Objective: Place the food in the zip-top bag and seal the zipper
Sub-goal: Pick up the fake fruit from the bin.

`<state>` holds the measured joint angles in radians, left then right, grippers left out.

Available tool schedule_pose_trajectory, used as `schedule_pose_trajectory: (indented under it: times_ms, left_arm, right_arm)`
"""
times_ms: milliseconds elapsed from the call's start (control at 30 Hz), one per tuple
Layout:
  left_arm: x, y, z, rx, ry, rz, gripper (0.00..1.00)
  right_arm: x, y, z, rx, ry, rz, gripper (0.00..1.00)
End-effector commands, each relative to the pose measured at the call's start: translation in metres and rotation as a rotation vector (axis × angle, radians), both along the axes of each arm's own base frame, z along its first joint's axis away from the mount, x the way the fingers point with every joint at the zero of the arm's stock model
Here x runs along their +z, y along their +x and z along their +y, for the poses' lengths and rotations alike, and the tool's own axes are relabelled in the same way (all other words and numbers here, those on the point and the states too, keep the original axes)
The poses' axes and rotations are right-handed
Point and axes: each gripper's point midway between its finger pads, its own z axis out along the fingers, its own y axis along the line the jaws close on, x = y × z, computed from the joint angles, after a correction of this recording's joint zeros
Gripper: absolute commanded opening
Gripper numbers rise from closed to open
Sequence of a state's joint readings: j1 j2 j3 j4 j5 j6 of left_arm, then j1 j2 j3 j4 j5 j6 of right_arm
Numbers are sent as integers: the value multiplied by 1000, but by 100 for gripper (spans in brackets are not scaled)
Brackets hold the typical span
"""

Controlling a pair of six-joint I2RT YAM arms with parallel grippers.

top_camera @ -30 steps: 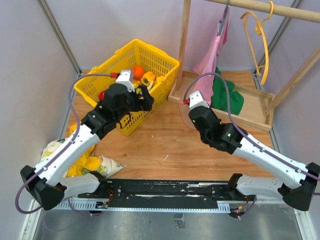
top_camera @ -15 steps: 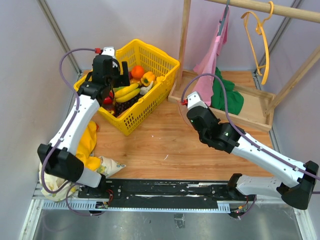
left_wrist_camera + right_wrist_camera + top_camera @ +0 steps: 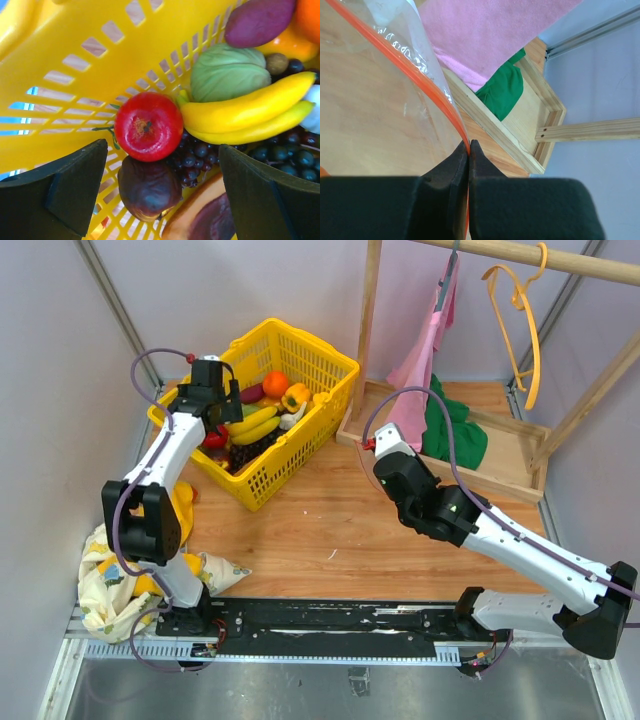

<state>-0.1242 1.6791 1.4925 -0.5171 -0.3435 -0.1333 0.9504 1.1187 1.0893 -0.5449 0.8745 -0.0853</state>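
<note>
The left claw (image 3: pixel 164 150) is hovering inside the yellow basket (image 3: pixel 100 30), its fingers standing wide apart on either side of the red apple (image 3: pixel 148 126) and gripping nothing. The apple is resting against the basket wall, touching the dark grapes (image 3: pixel 192 157) and the stem end of the bananas (image 3: pixel 245 112). A green piece (image 3: pixel 227 75) and a purple piece (image 3: pixel 257 20) are sitting beyond them.

The right claw (image 3: pixel 469 150) is pinching tight on the red zipper (image 3: pixel 415 75) of the clear bag (image 3: pixel 380 115). The worktop (image 3: pixel 320 520) is showing through the plastic. A pink cloth (image 3: pixel 490 30) is hanging and a green cloth (image 3: pixel 502 90) is sitting in a wooden tray (image 3: pixel 540 110) nearby. All the food is lying in the basket, well apart from the bag.
</note>
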Motion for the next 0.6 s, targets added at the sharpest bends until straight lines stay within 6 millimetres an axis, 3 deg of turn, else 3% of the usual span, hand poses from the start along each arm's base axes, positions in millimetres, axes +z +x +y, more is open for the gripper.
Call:
schedule_pose_trajectory:
  times_ms: [0,300,567]
  left_arm:
    - [-21,13,15,87,19,-30,96]
    - [-69,17,33,220,40,-31,96]
    - [-102,20,32,237,-11,-15,94]
  right_arm:
    - [12,2,4,-8,15,-35,1]
    - [9,2,6,1,17,-30,1]
    - [5,2,6,2,13,-29,1]
